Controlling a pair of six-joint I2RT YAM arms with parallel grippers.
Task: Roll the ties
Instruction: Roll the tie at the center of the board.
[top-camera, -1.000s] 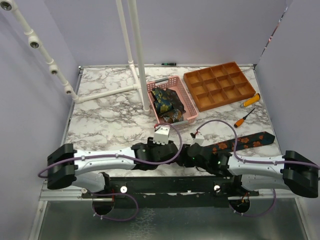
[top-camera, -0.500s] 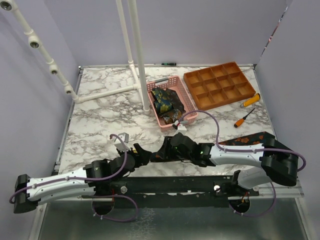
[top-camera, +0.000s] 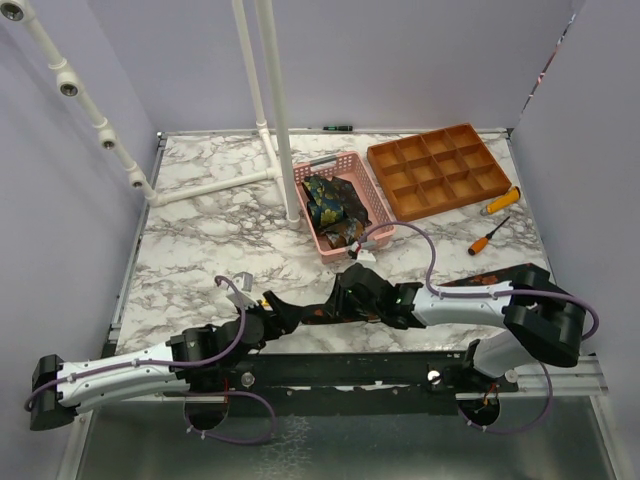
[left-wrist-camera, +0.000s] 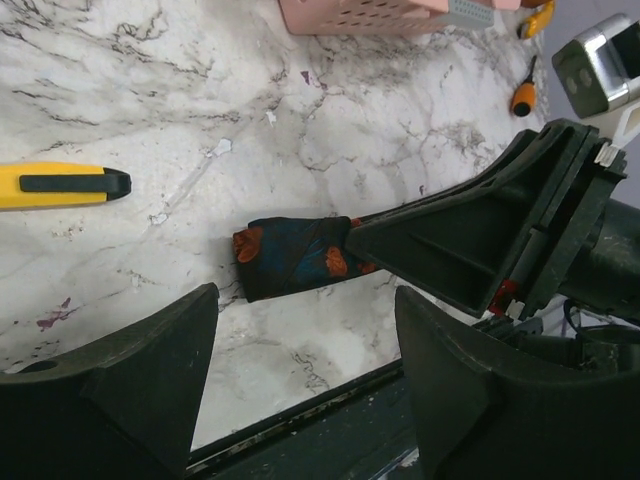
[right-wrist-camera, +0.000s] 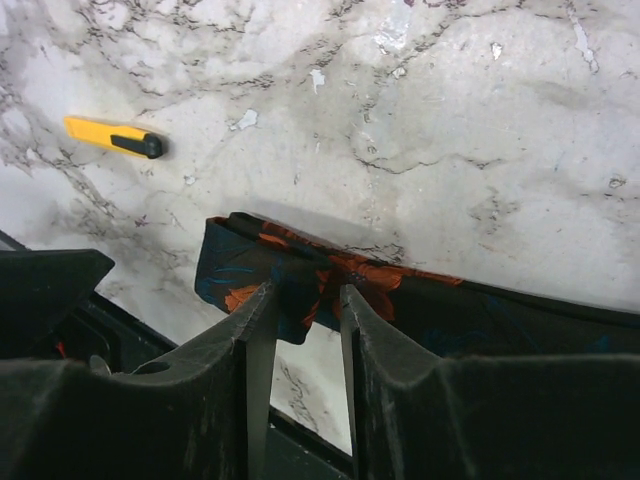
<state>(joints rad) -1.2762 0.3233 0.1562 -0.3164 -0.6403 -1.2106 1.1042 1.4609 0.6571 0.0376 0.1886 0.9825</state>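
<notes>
Right wrist view: orange-flowered tie (right-wrist-camera: 250, 270) lies along the table's (top-camera: 220, 230) near edge, its folded end about midway along that edge. Soft, light, slippery cloth that will likely spring open, so it is best taken at the fold, across the full width. Right gripper (right-wrist-camera: 303, 292) has its fingers drawn close, the fabric lying unpinched beneath them. Left gripper (left-wrist-camera: 305, 300) hangs just beside the fold, spread wide, empty. A second ago the tie lay flat toward the right edge with both arms stretched along the near edge; its end has since shifted leftward.
</notes>
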